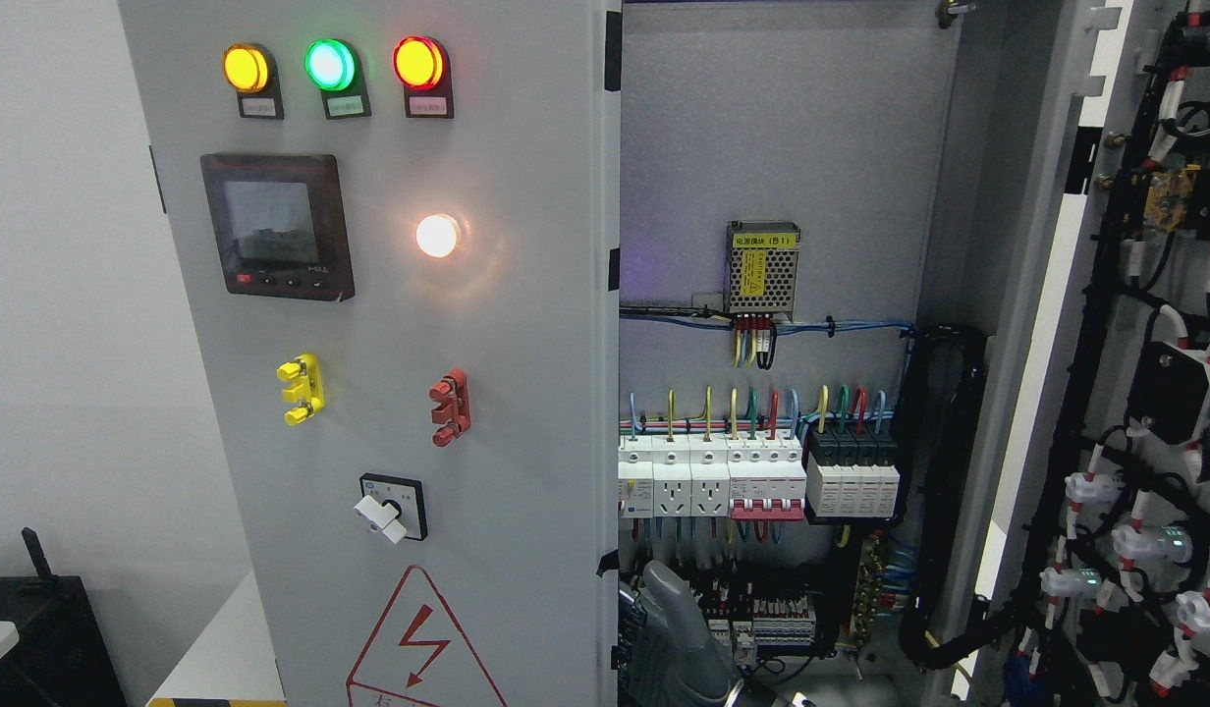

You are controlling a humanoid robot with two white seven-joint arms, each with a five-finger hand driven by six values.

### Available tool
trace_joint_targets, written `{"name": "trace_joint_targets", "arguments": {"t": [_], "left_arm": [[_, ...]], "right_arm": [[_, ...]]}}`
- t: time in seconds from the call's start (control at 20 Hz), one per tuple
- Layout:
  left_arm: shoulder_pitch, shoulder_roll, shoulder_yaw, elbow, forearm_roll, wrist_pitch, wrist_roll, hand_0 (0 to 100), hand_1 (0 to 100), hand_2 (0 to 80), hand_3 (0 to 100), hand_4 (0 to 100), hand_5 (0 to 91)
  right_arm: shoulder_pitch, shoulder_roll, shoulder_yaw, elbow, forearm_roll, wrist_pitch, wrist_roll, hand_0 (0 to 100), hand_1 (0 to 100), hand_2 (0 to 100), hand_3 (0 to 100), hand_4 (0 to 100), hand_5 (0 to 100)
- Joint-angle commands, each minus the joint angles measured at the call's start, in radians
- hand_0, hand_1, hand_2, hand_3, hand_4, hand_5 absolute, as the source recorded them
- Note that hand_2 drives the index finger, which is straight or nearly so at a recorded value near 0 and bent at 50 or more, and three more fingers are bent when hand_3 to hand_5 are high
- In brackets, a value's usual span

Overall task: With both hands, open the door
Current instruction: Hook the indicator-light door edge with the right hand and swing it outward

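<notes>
The grey left door [526, 393] of the electrical cabinet fills the left half of the head view. It carries three lamps, a meter screen, a lit white lamp and a rotary switch, and its free edge stands at mid-picture. The right door [1047, 295] is swung wide to the right, so its wired inner face [1155, 491] shows. My right hand [669, 628] rises from the bottom edge just right of the left door's free edge, inside the opening and in front of the lower terminals. Whether it touches that edge is unclear.
The open cabinet interior [792, 147] holds a small power supply [762, 270], a row of breakers [752, 481] and cable bundles [944, 471]. A white surface [222, 648] and a black object [35, 619] sit at the lower left, beside a plain wall.
</notes>
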State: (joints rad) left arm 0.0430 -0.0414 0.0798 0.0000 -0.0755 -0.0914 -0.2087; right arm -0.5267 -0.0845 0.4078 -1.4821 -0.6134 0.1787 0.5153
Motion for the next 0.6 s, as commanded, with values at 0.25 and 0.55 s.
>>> {"name": "trace_joint_targets", "arguments": {"t": [0.25,0.55], "left_arm": [[0.000,0.000,0.000,0.008,0.000,-0.001,0.000,0,0,0.0,0,4,0.0],[0.000,0.000,0.000,0.008,0.000,-0.001,0.000,0,0,0.0,0,4,0.0]], "right_arm": [[0.034,0.009,0.045,-0.084,0.000,0.001,0.014,0,0,0,0,0,0],[0.048,0.009,0.084,-0.124,-0.009,0.001,0.014,0,0,0,0,0,0]]}}
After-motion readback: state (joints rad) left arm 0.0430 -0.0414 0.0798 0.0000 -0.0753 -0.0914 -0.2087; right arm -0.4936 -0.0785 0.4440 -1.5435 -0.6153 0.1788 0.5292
